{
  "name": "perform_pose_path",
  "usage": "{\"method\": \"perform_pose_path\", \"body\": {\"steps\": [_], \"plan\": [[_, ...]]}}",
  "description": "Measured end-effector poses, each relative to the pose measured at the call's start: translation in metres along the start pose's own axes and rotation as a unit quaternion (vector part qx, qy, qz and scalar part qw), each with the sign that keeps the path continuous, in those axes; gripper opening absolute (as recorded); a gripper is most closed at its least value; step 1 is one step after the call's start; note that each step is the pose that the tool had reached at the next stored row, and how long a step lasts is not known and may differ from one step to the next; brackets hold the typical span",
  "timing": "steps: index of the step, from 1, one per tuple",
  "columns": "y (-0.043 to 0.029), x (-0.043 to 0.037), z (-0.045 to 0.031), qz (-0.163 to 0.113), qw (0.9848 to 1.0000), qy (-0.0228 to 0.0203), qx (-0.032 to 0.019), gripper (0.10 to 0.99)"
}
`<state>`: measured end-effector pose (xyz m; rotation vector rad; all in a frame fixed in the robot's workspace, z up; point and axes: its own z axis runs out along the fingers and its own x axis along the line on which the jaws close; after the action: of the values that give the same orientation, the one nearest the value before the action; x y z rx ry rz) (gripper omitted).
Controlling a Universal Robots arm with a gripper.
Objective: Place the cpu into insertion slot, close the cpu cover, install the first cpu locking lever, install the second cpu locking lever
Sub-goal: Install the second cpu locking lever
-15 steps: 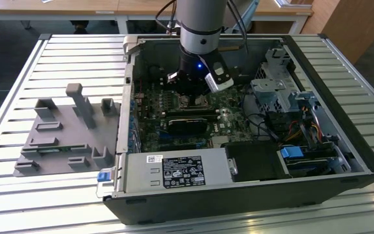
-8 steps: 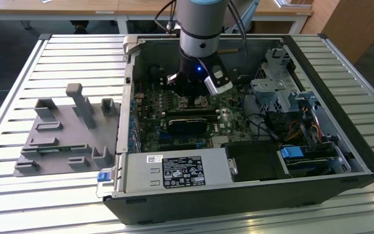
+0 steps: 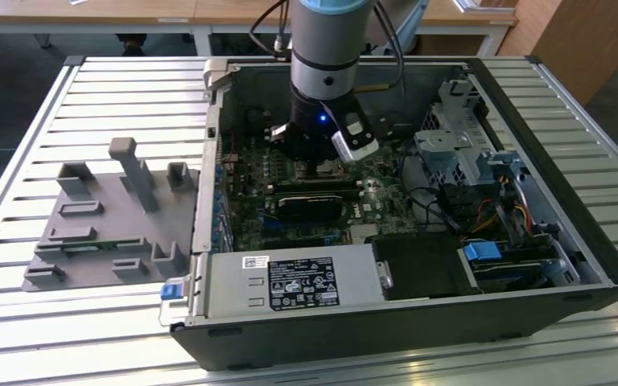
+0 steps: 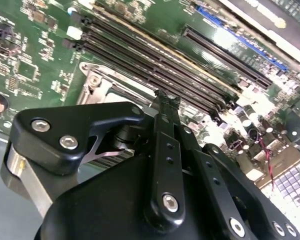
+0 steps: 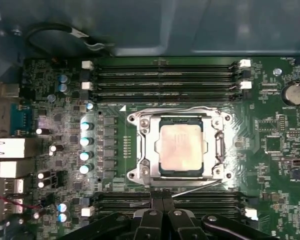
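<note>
- The flat square silvery-beige metal-topped cpu (image 5: pixel 182 146) lies seated in the small square black insertion slot (image 5: pixel 165 172) on the green circuit board (image 5: pixel 270 150), as seen in the first wrist view.
- The thin silvery metal frame plate with a square window, the cpu cover (image 5: pixel 146 150), lies flat around the chip, its window framing the metal top.
- A thin metal locking lever (image 5: pixel 175 109) runs along one edge of the frame, and a second thin lever (image 5: pixel 195 189) runs along the opposite edge, beside the long black memory slots (image 5: pixel 165 75).
- The black two-fingered gripper (image 5: pixel 162 202) hangs just above the board near the socket's edge; its fingertips (image 5: pixel 155 204) are pressed together with nothing between them.
- In the second wrist view the gripper (image 4: pixel 166 97) points down at a corner of the socket frame (image 4: pixel 97 82).
- In the exterior view the grey robot arm (image 3: pixel 331 48) reaches down into the open black computer case (image 3: pixel 395 322), with the gripper (image 3: pixel 320 165) over the board's middle.
- A grey plastic fixture tray (image 3: pixel 105 217) rests on the slatted metal table (image 3: pixel 30 322), at the exterior view's left of the case.
</note>
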<state>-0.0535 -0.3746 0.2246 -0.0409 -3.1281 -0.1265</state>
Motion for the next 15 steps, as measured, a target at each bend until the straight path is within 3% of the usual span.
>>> {"method": "perform_pose_path", "body": {"steps": [8, 15], "plan": [[-0.0013, 0.0032, 0.008, 0.0, 1.0, 0.0, -0.0024, 0.106], [-0.0094, 0.0047, 0.0086, 0.0, 0.9998, 0.0005, -0.0203, 0.106]]}}
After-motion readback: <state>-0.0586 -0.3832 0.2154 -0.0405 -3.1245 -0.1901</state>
